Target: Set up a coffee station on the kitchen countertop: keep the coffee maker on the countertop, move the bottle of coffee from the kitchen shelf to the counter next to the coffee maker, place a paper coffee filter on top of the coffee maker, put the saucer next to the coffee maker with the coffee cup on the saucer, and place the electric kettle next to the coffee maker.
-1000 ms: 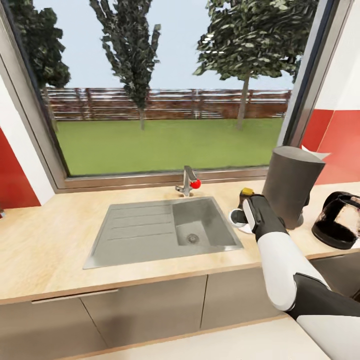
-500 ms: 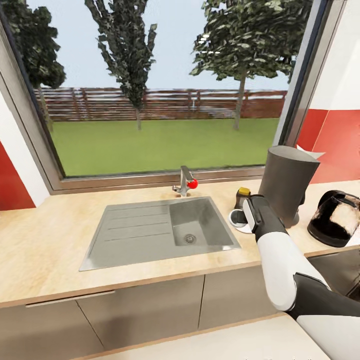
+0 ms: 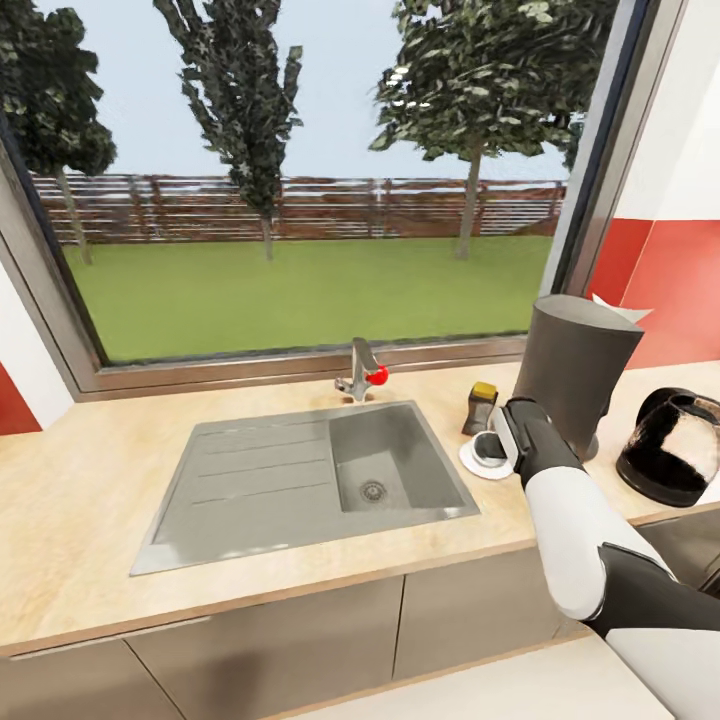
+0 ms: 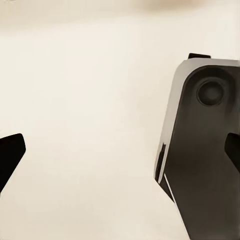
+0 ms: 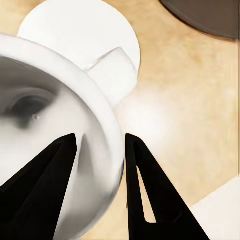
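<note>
Right pincer (image 5: 99,150) grips coffee cup (image 5: 45,135) — over saucer (image 5: 82,30)

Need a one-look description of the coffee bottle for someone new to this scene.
Find the sink under the window, then the tall grey coffee maker to its right. The coffee bottle stands between them, behind the white saucer: small, dark, with the counter's only yellow cap.

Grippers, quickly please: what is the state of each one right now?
Left gripper: open, holding nothing.
Right gripper: fingers closed on the rim of the white ceramic coffee cup, over the round white saucer.
</note>
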Available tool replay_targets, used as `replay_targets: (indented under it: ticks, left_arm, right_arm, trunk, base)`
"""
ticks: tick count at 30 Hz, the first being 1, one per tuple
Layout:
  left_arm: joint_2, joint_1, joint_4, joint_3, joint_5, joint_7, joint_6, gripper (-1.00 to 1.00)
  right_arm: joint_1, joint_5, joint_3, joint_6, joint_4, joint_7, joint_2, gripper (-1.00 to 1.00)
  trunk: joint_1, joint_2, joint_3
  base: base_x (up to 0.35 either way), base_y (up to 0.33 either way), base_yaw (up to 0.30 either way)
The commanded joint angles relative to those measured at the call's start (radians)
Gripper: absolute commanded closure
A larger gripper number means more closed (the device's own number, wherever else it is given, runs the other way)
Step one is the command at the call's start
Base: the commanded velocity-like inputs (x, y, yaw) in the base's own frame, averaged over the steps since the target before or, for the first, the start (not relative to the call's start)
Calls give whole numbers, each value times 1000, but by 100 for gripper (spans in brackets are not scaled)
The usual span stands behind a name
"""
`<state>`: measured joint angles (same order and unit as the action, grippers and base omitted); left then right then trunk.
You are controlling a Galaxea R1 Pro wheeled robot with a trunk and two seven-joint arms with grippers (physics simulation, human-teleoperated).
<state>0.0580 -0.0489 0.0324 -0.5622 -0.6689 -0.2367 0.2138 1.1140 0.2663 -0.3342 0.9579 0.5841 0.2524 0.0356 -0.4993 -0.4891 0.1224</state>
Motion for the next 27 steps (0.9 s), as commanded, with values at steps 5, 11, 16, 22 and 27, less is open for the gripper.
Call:
replay_targets:
  ticks: [5, 11, 16, 22, 27]
  left_arm:
    - [-2, 0, 1, -8, -6, -4, 0, -100]
    - [-1, 0, 0, -7, -6, -4, -1, -100]
    - [-2, 0, 0, -7, -6, -5, -1, -100]
    - [-1, 0, 0, -7, -6, -5, -1, -100]
    - [-3, 0, 0, -7, -6, -4, -1, -100]
  right_arm:
    - [1, 4, -5, 2, -2, 0, -1, 100]
    - [1, 4, -5, 1, -3, 0, 0, 100]
    - [1, 4, -5, 1, -10, 0, -1, 100]
    - [1, 4, -6, 2, -54, 2, -2, 100]
    - [1, 4, -6, 2, -70, 2, -3, 100]
  trunk:
    - [-1, -2, 2]
    - [-1, -2, 2]
    - [-1, -2, 2]
    - [-1, -2, 2]
    - [-1, -2, 2]
  base:
    - [223, 0, 0]
    - [323, 0, 0]
    - [198, -21, 0]
    - [21, -3, 0]
    - [1, 0, 0]
